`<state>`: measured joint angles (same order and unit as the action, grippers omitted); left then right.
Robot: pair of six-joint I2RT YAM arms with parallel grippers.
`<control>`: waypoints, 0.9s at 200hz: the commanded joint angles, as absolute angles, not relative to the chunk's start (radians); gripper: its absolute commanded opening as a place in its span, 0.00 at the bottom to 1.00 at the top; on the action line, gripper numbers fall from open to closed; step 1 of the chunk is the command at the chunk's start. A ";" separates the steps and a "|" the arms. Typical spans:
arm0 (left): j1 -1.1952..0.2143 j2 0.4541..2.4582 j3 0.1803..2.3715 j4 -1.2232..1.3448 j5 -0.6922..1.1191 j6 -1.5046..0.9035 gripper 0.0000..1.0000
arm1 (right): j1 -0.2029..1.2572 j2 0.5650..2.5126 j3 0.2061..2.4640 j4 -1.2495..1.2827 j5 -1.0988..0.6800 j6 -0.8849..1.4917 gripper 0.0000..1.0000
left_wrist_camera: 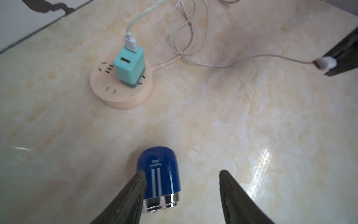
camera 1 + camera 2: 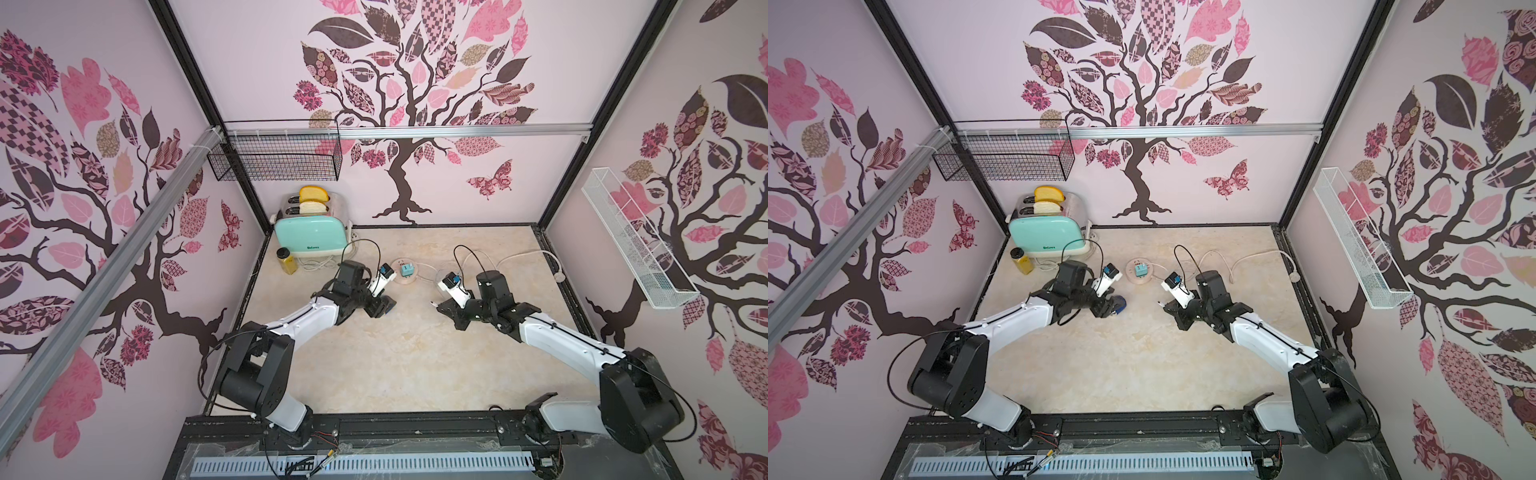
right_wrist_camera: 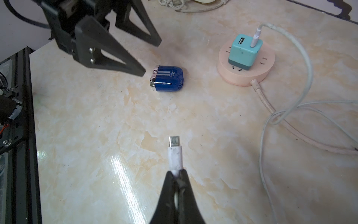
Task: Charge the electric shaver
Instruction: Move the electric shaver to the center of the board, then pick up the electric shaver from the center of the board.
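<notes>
Two arms are stretched over the pale marbled counter (image 3: 116, 126), one from each side. The electric shaver (image 3: 167, 80) is laid on its side near the middle of the counter. Its silver head is turned toward the left arm and its rounded blue end toward the round pink socket disc (image 3: 230, 74), from which it is separated by bare counter. The left gripper (image 1: 182, 172) is spread wide around the shaver's head end. Both fingers are held above the counter, with a visible gap to the shaver. The right gripper (image 3: 177, 172) is pressed together on the white plug (image 3: 175, 153) of a charging cable, whose metal tip is pointed toward the shaver and held well short of it. The cable's other end is plugged into the mint-green cube adapter (image 3: 245, 52), which is seated upright in the socket disc. At the counter's far left corner, a mint toaster (image 2: 309, 237) with two bread slices and a yellow jar (image 2: 286, 260) are seen in both top views.
</notes>
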<state>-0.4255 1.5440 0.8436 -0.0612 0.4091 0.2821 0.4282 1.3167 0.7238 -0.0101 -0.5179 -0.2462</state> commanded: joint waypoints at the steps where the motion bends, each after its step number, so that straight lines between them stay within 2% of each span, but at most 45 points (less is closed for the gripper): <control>1: -0.414 1.530 0.736 0.212 0.323 0.108 0.66 | 0.422 1.294 0.720 0.027 -0.545 -0.229 0.00; 25: -0.413 1.564 0.666 0.364 0.248 0.095 0.71 | 0.422 1.280 0.713 0.022 -0.552 -0.230 0.00; 100: -0.414 1.678 0.537 0.631 0.283 0.142 0.73 | 0.421 1.293 0.723 0.014 -0.548 -0.240 0.00; 122: -0.414 1.694 0.517 0.657 0.316 0.141 0.74 | 0.422 1.304 0.729 0.009 -0.550 -0.242 0.00; 126: -0.415 1.698 0.517 0.659 0.316 0.139 0.81 | 0.422 1.305 0.730 0.009 -0.550 -0.243 0.00; 130: -0.413 1.704 0.520 0.659 0.316 0.138 0.83 | 0.422 1.308 0.732 0.009 -0.551 -0.242 0.00; 180: -0.414 1.794 0.575 0.673 0.280 0.145 0.83 | 0.422 1.314 0.739 0.003 -0.549 -0.249 0.00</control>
<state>-0.4149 1.7584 0.5488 0.6228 0.2905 0.1345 0.4282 1.3079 0.7094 0.0116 -0.5362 -0.2401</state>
